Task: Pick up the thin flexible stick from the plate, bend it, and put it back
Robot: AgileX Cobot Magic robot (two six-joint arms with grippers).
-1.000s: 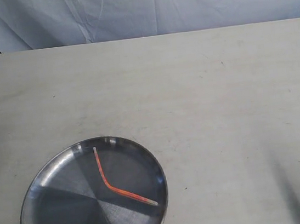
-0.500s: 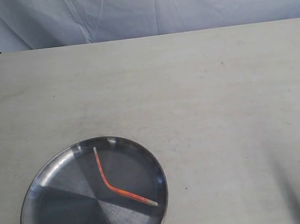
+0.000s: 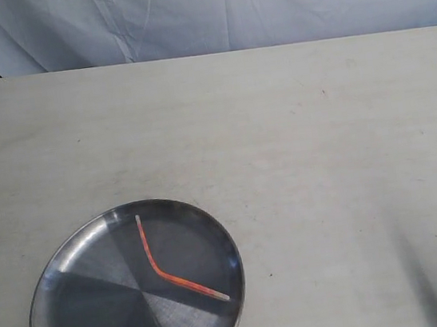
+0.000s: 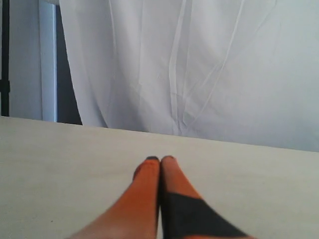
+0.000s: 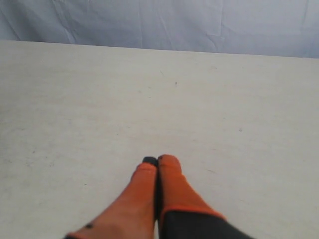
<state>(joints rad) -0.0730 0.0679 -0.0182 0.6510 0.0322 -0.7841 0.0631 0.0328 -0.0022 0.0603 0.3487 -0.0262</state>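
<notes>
Thin red-orange kinked stick (image 3: 182,282) rests on round silver metal plate (image 3: 93,309), exterior view only; left end effector (image 4: 160,159), right end effector (image 5: 157,160): clenched, empty.

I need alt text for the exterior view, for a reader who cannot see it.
A thin red-orange stick, bent at a kink, lies in a round silver metal plate at the lower left of a pale table. A white cloth hangs behind the table.
</notes>
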